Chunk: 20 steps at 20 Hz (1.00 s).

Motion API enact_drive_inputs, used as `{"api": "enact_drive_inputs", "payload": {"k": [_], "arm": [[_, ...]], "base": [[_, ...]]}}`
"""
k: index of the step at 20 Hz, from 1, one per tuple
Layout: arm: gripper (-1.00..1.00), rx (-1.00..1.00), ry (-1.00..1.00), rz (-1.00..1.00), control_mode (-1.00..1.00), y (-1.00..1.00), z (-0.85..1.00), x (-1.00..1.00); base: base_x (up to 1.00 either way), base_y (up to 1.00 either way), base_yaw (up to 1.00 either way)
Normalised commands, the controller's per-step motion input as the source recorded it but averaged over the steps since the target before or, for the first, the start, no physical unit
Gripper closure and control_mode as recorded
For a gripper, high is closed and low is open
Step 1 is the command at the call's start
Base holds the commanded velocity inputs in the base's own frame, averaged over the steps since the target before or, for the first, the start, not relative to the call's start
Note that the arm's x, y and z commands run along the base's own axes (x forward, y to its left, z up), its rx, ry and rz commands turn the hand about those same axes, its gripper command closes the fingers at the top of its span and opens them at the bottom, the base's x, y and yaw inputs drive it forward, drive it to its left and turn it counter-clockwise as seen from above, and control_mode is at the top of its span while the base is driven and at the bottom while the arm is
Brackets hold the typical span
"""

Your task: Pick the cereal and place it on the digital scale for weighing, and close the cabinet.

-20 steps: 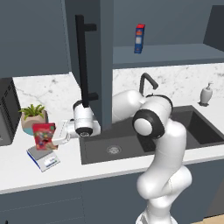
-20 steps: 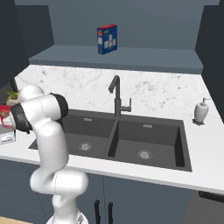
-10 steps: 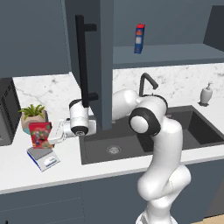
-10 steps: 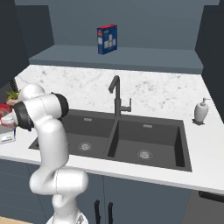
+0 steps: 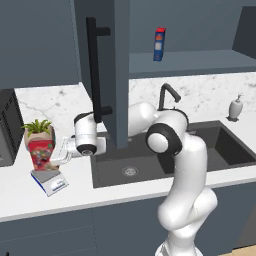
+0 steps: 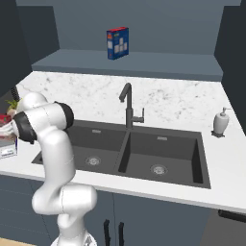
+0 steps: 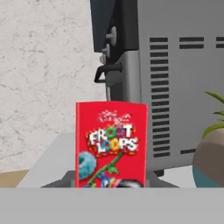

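The cereal [image 5: 42, 154] is a red box that stands upright over the digital scale [image 5: 50, 181], a small flat white scale near the counter's front edge. I cannot tell whether the box rests on the plate. My gripper [image 5: 56, 157] reaches in from the right and is shut on the cereal's side. In the hand view the cereal [image 7: 111, 144] faces me, its bottom hidden. The cabinet door [image 5: 120, 75] stands open, edge-on to me, with its long black handle [image 5: 95, 65] in front of my arm. The scale [image 6: 6, 148] also shows at the far left edge.
A potted plant [image 5: 39, 129] stands right behind the cereal, with the black microwave [image 5: 5, 130] to its left. A narrow blue box [image 5: 159, 44] sits on the open shelf. The sink [image 5: 150, 160], faucet [image 5: 167, 95] and soap dispenser [image 5: 234, 107] lie to the right.
The cereal was upright a second ago and still stands upright. My hand has shifted slightly left with it, over the scale.
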Motion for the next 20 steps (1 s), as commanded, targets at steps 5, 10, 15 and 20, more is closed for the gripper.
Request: {"api": "enact_drive_inputs", "payload": {"k": [5, 10, 15, 20], "arm": [[1.0, 0.0, 0.0, 0.0, -1.0, 0.0, 0.0, -0.28], [1.0, 0.0, 0.0, 0.0, -1.0, -0.04, -0.03, 0.05], [-1.0, 0.0, -0.03, 0.0, -1.0, 0.0, -0.01, -0.04], [-1.0, 0.0, -0.08, 0.0, -1.0, -0.01, 0.0, -0.06]], "base": [[0.0, 0.0, 0.0], [0.0, 0.0, 0.0], [0.0, 0.0, 0.0], [0.0, 0.0, 0.0]]}}
